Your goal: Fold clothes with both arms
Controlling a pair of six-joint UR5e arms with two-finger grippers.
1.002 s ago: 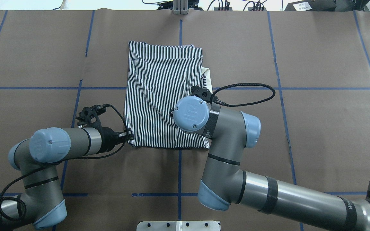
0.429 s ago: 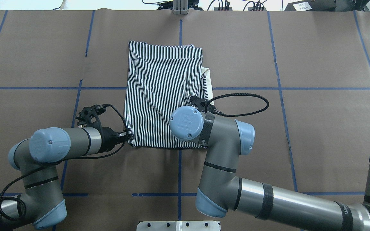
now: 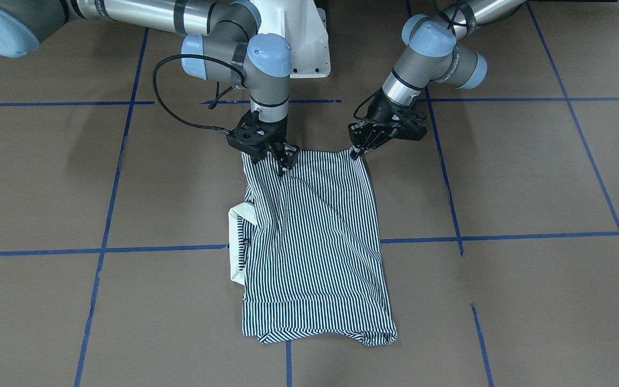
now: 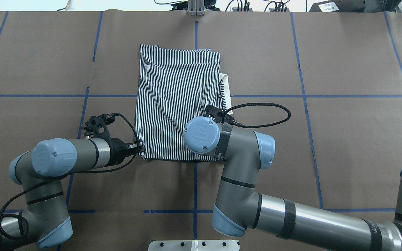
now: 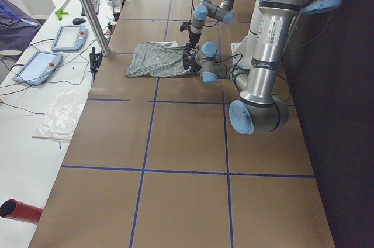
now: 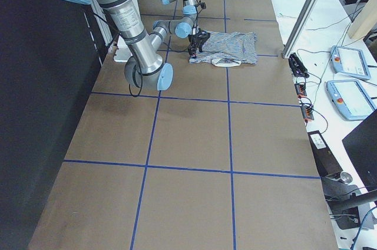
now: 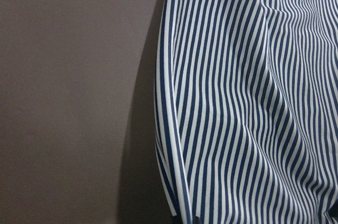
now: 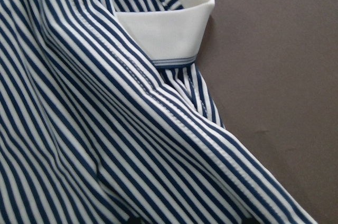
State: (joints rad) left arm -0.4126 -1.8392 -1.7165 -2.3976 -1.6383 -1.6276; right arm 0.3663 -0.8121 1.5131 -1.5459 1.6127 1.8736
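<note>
Along the edge of the polo shirt (image 3: 315,252) nearest the white pedestal base (image 3: 304,48), we see the left claw pinching striped cloth and the right one still closing. The left gripper (image 3: 355,150) is clamped on one corner, while the right gripper (image 3: 283,163) has its fingers still open at the fabric a little inboard of the other corner. That uneven placement is what worries us. If we carry this edge away from the base for the next fold, the loose corner outside the right gripper could droop and tuck under. The long diagonal crease running from that gripper across the panel (plain in the front-facing view) could also get pressed into the fold. We cannot tell how many layers each claw will end up holding, and a pinch on the top layer alone would peel the bundle open instead of folding it. The cream collar (image 3: 236,247) pokes out of one long side, roughly midway out from the base, and a tug could drag it out further. As for looks, the shirt lies on the brown paper table (image 3: 503,177) straight out from the base as a narrow rectangle. No sleeve shows, thin navy-and-white stripes run lengthwise, and the end farthest from the base is rumpled and slightly uneven.
</note>
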